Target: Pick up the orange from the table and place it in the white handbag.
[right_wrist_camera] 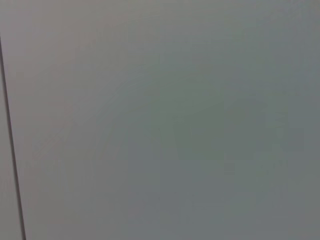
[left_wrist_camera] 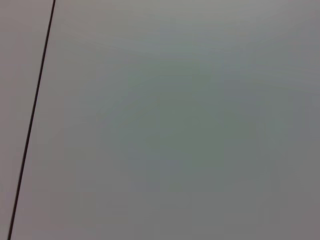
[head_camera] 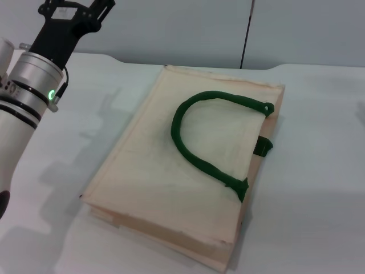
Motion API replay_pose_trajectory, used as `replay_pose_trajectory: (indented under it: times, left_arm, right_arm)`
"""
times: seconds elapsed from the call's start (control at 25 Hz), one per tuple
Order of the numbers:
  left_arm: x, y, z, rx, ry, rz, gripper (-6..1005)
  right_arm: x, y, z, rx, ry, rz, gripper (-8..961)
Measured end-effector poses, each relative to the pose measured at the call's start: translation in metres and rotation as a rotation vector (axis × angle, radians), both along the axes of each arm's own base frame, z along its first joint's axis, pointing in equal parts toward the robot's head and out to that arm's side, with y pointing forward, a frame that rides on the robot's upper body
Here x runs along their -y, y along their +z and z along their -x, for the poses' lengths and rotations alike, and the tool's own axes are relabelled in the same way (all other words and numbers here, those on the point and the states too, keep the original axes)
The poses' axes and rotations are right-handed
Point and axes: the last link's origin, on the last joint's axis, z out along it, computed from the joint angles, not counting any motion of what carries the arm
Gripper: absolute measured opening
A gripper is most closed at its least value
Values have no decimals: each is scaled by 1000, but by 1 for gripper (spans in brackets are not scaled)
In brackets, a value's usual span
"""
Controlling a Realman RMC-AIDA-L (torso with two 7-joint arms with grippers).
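Head view: we see the white handbag point(head_camera: 188, 171) lying flat on the bench point(head_camera: 308, 171), roughly centre, one corner toward us. One dark green handle point(head_camera: 197, 151) loops across its top face; a second green piece pokes out at the bag's right edge. The left gripper point(head_camera: 77, 11) is raised at the far left, over the bench's back edge, well apart from the bag. Its black fingers run off the top of the frame, so we can't tell how wide they are or whether they hold anything. A green light glows on the silver wrist ring below it. The right gripper isn't in this view. We can't locate the orange here; it is not on any visible part of the bench or on top of the bag.

Left wrist view: only a plain grey surface with one thin dark line point(left_wrist_camera: 30, 120) running down one side. No fingers, no orange.

Right wrist view: same story, flat grey surface and a thin dark line point(right_wrist_camera: 11, 140) near one edge. No fingers visible.
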Motion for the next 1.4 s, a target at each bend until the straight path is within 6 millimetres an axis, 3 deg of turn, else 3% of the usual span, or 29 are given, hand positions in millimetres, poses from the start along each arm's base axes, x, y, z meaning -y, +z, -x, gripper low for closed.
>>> replay_pose_trajectory:
  times: [1.4]
  left_arm:
    - [-1,0,0,-1,2,3,861]
  right_arm:
    - [1,0,-1,0,-4,0,892]
